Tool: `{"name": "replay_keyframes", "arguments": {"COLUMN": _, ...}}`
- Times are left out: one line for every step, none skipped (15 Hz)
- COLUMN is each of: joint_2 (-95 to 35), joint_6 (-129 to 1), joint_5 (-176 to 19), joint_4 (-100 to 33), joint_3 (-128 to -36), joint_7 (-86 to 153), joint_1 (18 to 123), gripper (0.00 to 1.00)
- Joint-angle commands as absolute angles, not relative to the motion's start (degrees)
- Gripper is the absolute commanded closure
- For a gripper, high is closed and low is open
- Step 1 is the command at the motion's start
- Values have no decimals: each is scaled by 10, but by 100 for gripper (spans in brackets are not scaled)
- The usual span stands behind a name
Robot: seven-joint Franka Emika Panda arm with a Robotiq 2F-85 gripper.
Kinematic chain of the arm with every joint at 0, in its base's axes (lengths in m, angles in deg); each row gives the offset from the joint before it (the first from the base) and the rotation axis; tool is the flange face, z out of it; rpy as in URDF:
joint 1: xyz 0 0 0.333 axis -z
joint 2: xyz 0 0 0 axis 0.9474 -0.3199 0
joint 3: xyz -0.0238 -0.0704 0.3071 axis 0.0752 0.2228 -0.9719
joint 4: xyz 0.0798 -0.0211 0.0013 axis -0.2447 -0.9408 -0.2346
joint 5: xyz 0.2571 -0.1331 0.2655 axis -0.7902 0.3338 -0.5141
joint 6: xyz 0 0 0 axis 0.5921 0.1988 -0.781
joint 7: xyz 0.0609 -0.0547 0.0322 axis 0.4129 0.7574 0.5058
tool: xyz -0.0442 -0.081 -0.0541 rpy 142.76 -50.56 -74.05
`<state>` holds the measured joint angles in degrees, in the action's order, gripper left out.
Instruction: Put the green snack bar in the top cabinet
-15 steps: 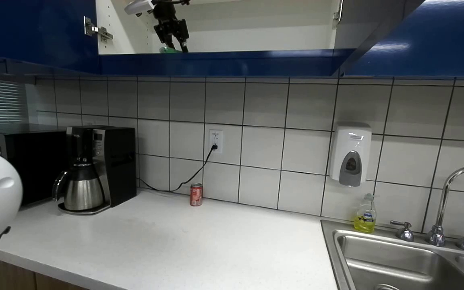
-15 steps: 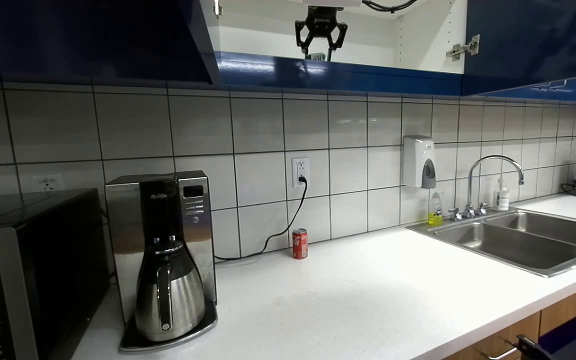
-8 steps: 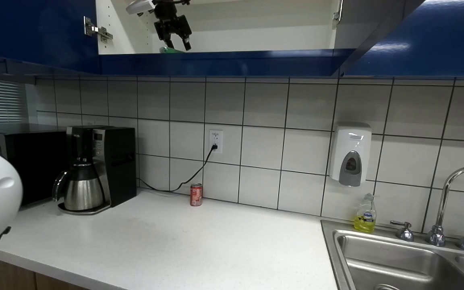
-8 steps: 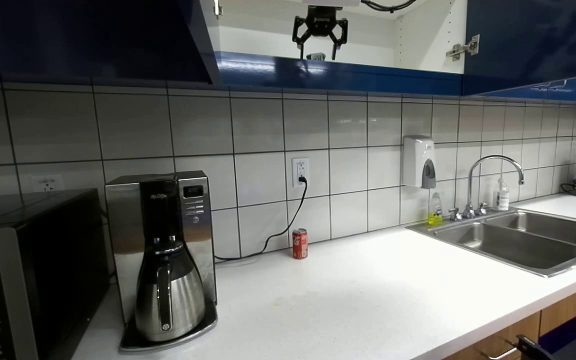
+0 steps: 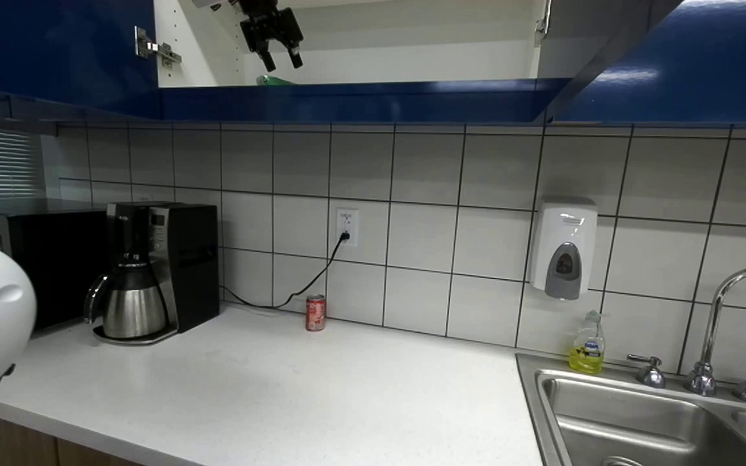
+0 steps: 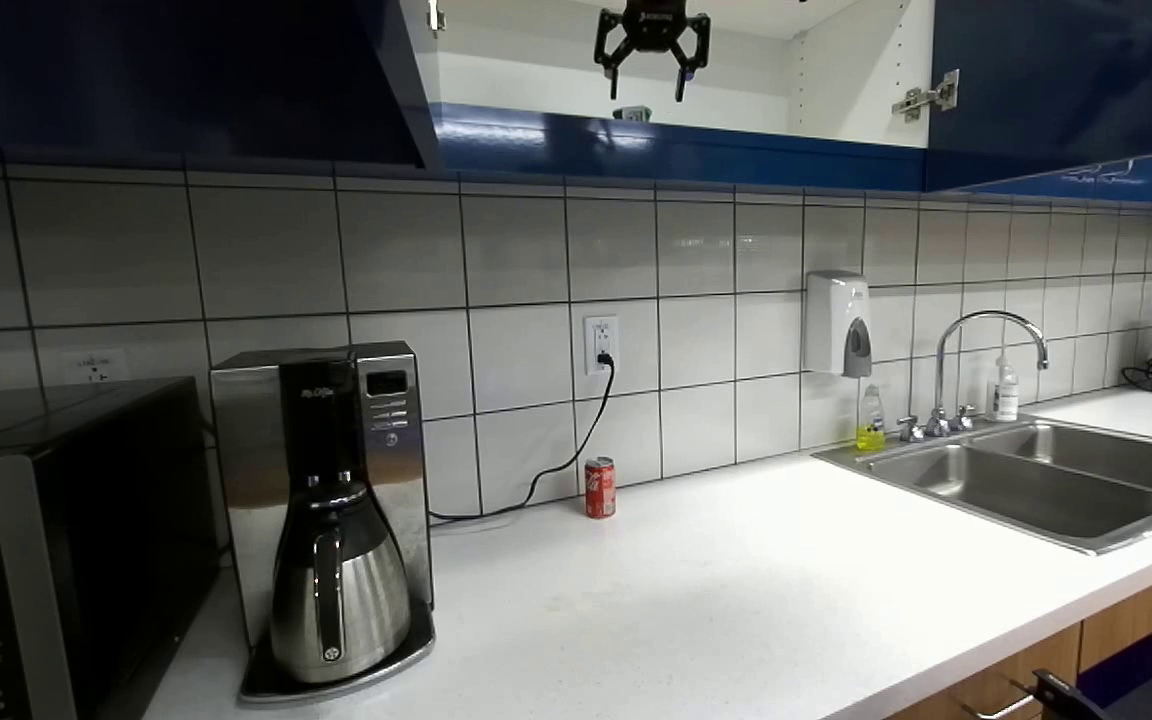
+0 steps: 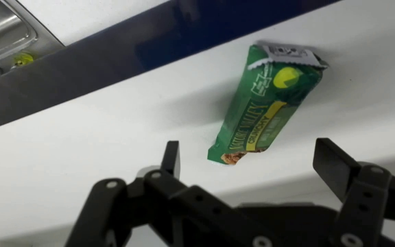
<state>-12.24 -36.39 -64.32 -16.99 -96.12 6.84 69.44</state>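
Note:
The green snack bar (image 7: 262,109) lies on the white floor of the top cabinet (image 5: 412,58), close behind its blue lower edge. In the wrist view its whole printed face shows. Only a bit of the green snack bar (image 5: 274,81) peeks over that edge in an exterior view, and the same goes for the bar's end (image 6: 632,114) from another side. My gripper (image 6: 647,98) hangs inside the cabinet opening above the bar, apart from it. Its black fingers are spread wide with nothing held between them; in the wrist view the bar lies beyond the gripper (image 7: 247,147).
Open blue cabinet doors (image 5: 56,52) stand out on both sides of the opening. On the counter below are a red can (image 6: 600,488), a coffee maker (image 6: 326,520) and a microwave (image 6: 66,520). A sink (image 6: 1026,490) lies further along, with a soap dispenser (image 5: 564,249) on the wall.
The fingers, closer together around the bar a second ago, have spread apart. My gripper has risen clear of the bar, which stays in place on the cabinet floor.

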Motion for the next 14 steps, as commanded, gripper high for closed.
{"name": "replay_keyframes", "arguments": {"joint_2": -34, "joint_6": -393, "joint_5": -654, "joint_4": -275, "joint_3": -957, "joint_7": 67, "joint_1": 697, "gripper": 0}}
{"name": "replay_keyframes", "arguments": {"joint_2": -13, "joint_6": -401, "joint_5": -655, "joint_4": -300, "joint_3": -956, "joint_7": 67, "joint_1": 696, "gripper": 0}}
{"name": "replay_keyframes", "arguments": {"joint_2": 7, "joint_6": -407, "joint_5": -657, "joint_4": -324, "joint_3": -955, "joint_7": 70, "joint_1": 694, "gripper": 0}}
{"name": "replay_keyframes", "arguments": {"joint_2": 30, "joint_6": -414, "joint_5": -659, "joint_4": -351, "joint_3": -953, "joint_7": 71, "joint_1": 694, "gripper": 0}}
{"name": "replay_keyframes", "arguments": {"joint_2": 50, "joint_6": -421, "joint_5": -660, "joint_4": -375, "joint_3": -952, "joint_7": 72, "joint_1": 693, "gripper": 0}}
{"name": "replay_keyframes", "arguments": {"joint_2": 73, "joint_6": -432, "joint_5": -661, "joint_4": -405, "joint_3": -950, "joint_7": 73, "joint_1": 691, "gripper": 0}}
{"name": "replay_keyframes", "arguments": {"joint_2": 94, "joint_6": -441, "joint_5": -664, "joint_4": -432, "joint_3": -951, "joint_7": 74, "joint_1": 694, "gripper": 0}}
{"name": "replay_keyframes", "arguments": {"joint_2": 117, "joint_6": -451, "joint_5": -666, "joint_4": -462, "joint_3": -951, "joint_7": 76, "joint_1": 695, "gripper": 0}}
{"name": "replay_keyframes", "arguments": {"joint_2": 140, "joint_6": -463, "joint_5": -669, "joint_4": -495, "joint_3": -951, "joint_7": 79, "joint_1": 696, "gripper": 0}}
{"name": "replay_keyframes", "arguments": {"joint_2": 160, "joint_6": -472, "joint_5": -675, "joint_4": -526, "joint_3": -949, "joint_7": 80, "joint_1": 697, "gripper": 0}}
{"name": "replay_keyframes", "arguments": {"joint_2": 179, "joint_6": -482, "joint_5": -683, "joint_4": -558, "joint_3": -947, "joint_7": 82, "joint_1": 698, "gripper": 0}}
{"name": "replay_keyframes", "arguments": {"joint_2": 196, "joint_6": -490, "joint_5": -691, "joint_4": -591, "joint_3": -944, "joint_7": 88, "joint_1": 698, "gripper": 0}}
{"name": "replay_keyframes", "arguments": {"joint_2": 212, "joint_6": -498, "joint_5": -697, "joint_4": -624, "joint_3": -942, "joint_7": 93, "joint_1": 698, "gripper": 0}}
{"name": "replay_keyframes", "arguments": {"joint_2": 229, "joint_6": -509, "joint_5": -702, "joint_4": -660, "joint_3": -941, "joint_7": 94, "joint_1": 700, "gripper": 0}}
